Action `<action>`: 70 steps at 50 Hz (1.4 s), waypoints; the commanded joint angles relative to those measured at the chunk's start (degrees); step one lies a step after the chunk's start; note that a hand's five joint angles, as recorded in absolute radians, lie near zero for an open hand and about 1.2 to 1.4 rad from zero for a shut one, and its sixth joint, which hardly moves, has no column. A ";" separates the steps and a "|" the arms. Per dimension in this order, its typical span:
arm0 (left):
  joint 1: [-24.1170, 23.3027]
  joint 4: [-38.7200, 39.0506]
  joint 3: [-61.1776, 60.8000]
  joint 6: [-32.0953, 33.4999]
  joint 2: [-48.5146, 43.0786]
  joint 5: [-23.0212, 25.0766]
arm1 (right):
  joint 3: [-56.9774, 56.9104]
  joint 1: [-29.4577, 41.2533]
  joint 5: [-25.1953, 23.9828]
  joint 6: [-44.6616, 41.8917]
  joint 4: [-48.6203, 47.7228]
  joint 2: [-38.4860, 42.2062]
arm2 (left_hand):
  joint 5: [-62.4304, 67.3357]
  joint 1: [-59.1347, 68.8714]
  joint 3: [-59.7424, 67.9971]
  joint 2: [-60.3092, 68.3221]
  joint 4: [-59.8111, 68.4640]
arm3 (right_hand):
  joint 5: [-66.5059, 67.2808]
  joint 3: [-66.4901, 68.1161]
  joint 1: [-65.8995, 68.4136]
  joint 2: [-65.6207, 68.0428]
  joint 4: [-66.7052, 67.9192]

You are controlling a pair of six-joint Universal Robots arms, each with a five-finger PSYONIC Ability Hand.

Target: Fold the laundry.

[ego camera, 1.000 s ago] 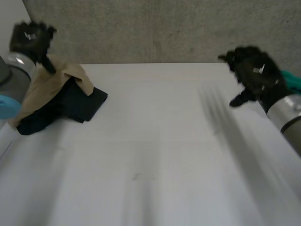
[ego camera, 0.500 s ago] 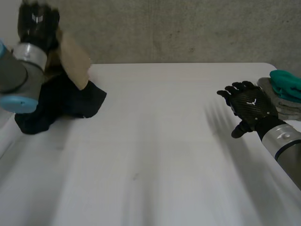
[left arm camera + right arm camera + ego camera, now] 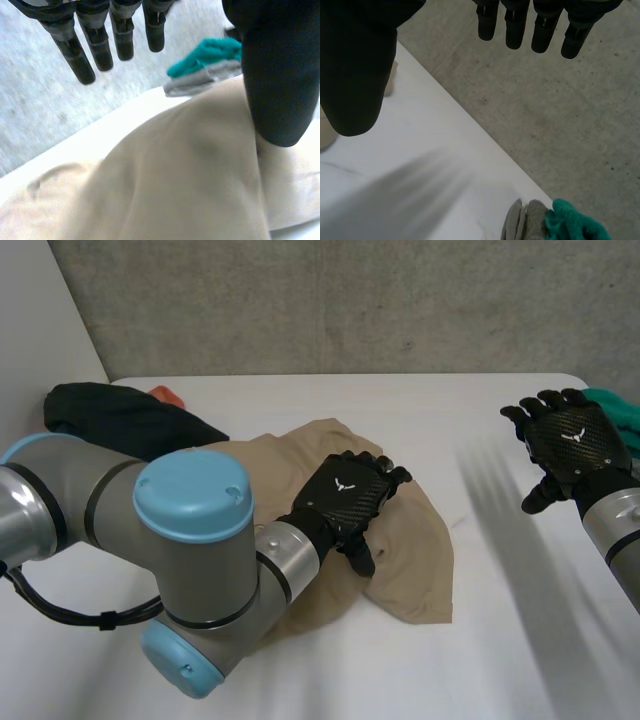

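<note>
A tan cloth (image 3: pixel 410 550) lies crumpled in the middle of the white table (image 3: pixel 300 400). My left hand (image 3: pixel 345 502) is over the cloth's middle, open, its fingers straight. In the left wrist view the tan cloth (image 3: pixel 190 175) spreads under the palm, and the fingers (image 3: pixel 82 60) and thumb stand apart, holding nothing. My right hand (image 3: pixel 570 445) hovers open above the table's right side, apart from the cloth. Its fingers (image 3: pixel 520 25) are straight and spread in the right wrist view.
A dark pile of clothes (image 3: pixel 120 418) with an orange piece (image 3: pixel 165 395) sits at the back left. A folded grey and teal stack (image 3: pixel 545 222) lies at the table's right edge, its teal piece (image 3: pixel 612 402) just behind my right hand. My left arm (image 3: pixel 190 540) crosses the front left.
My left arm swung from the back-left pile to the middle, bringing the tan cloth, which now lies on the table under the open hand. My right hand drifted right.
</note>
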 commanded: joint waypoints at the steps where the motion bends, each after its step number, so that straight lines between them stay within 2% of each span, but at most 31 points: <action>1: 2.11 -5.67 -0.53 0.41 9.25 -4.13 | -0.76 0.00 -0.08 -0.02 5.56 0.00 | -1.73 -0.75 -2.55 -2.42 -2.02 | -2.68 -2.11 -3.05 -2.18 -2.05; 9: 10.11 -6.12 -14.85 0.50 22.63 -6.87 | -2.17 2.99 -0.26 0.16 17.16 -0.35 | -0.22 0.76 -1.03 -0.91 -0.50 | -2.68 -2.11 -3.05 -2.18 -2.05; 13: 10.38 -5.94 -24.00 0.59 25.89 -7.04 | -2.43 5.80 -0.26 0.07 20.42 -1.49 | 0.45 1.44 -0.36 -0.23 0.17 | -2.68 -2.11 -3.05 -2.18 -2.05; 20: 9.15 -5.42 -33.84 0.76 25.81 -7.04 | -1.91 8.09 -0.08 -0.02 19.81 -1.15 | 1.29 2.28 0.48 0.60 1.01 | -2.68 -2.11 -3.05 -2.18 -2.05; 34: 9.59 1.35 -33.33 0.85 14.30 -7.39 | 0.29 8.44 1.41 -0.11 16.64 -1.14 | 19.77 20.75 18.96 19.08 19.49 | -2.68 -2.11 -3.05 -2.18 -2.05; 37: 9.68 2.84 -32.45 0.85 12.01 -7.48 | 0.55 8.44 1.50 -0.19 16.38 -1.14 | 32.21 33.19 31.40 31.52 31.93 | -2.68 -2.11 -3.05 -2.18 -2.05; 38: 9.68 3.54 -32.02 0.85 11.22 -8.00 | 0.64 8.44 1.50 -0.19 16.29 -1.14 | 48.40 49.38 47.59 47.71 48.12 | -2.68 -2.11 -3.05 -2.18 -2.05; 40: 9.68 4.07 -31.75 0.94 10.69 -8.71 | 0.99 8.35 1.50 -0.28 16.03 -1.14 | 65.13 66.11 64.32 64.44 64.85 | -2.68 -2.11 -3.05 -2.18 -2.05; 43: 9.94 5.57 -30.08 1.37 11.21 -12.57 | 1.34 8.53 1.85 -0.28 15.59 -1.76 | 65.19 66.18 64.38 64.50 64.91 | -2.68 -2.11 -3.05 -2.18 -2.05; 45: 10.99 7.58 -28.50 3.57 14.19 -17.40 | 1.43 8.62 2.03 -0.28 15.50 -2.11 | 65.19 66.18 64.38 64.50 64.91 | -2.68 -2.11 -3.05 -2.18 -2.05; 48: 13.79 13.10 -26.40 8.73 21.99 -21.27 | 1.43 8.70 2.20 -0.28 15.50 -3.07 | 65.19 66.18 64.38 64.50 64.91 | -2.68 -2.11 -3.05 -2.18 -2.05; 51: 16.18 19.00 -23.94 13.67 26.23 -20.93 | 1.52 8.71 2.20 -0.19 15.50 -4.48 | 65.19 66.18 64.38 64.50 64.91 | -2.68 -2.11 -3.05 -2.18 -2.05; 52: 17.49 22.85 -21.84 16.82 27.73 -20.32 | 1.52 8.71 2.20 -0.19 15.50 -4.75 | 65.19 66.18 64.38 64.50 64.91 | -2.68 -2.11 -3.05 -2.18 -2.05; 55: 17.33 29.10 -15.87 20.61 28.18 -18.48 | 1.52 8.62 2.20 -0.02 15.41 -5.28 | 65.19 66.18 64.38 64.50 64.91 | -2.68 -2.11 -3.05 -2.18 -2.05; 58: 15.75 32.28 -11.11 20.10 27.92 -16.37 | 1.35 8.36 2.29 0.07 15.33 -5.45 | 65.19 66.18 64.38 64.50 64.91 | -2.68 -2.11 -3.05 -2.18 -2.05; 64: 5.92 32.90 0.67 13.52 18.62 -8.37 | 0.91 7.56 2.38 3.22 14.36 -7.29 | 65.19 66.18 64.38 64.50 64.91 | -2.68 -2.11 -3.05 -2.18 -2.05; 66: 1.87 31.59 3.31 9.83 13.78 -3.72 | 0.56 7.13 2.46 4.46 13.75 -7.82 | 65.19 66.18 64.38 64.50 64.91 | -2.68 -2.11 -3.05 -2.18 -2.05; 68: -0.07 29.84 4.20 7.63 10.27 -0.03 | 0.29 4.86 2.90 5.69 12.96 -8.70 | 65.19 66.18 64.38 64.50 64.91 | -2.68 -2.11 -3.05 -2.18 -2.05; 70: -1.48 26.67 5.08 4.73 6.04 5.68 | 0.29 2.83 3.26 5.96 12.60 -9.05 | 65.19 66.18 64.38 64.50 64.91 | -2.68 -2.11 -3.05 -2.18 -2.05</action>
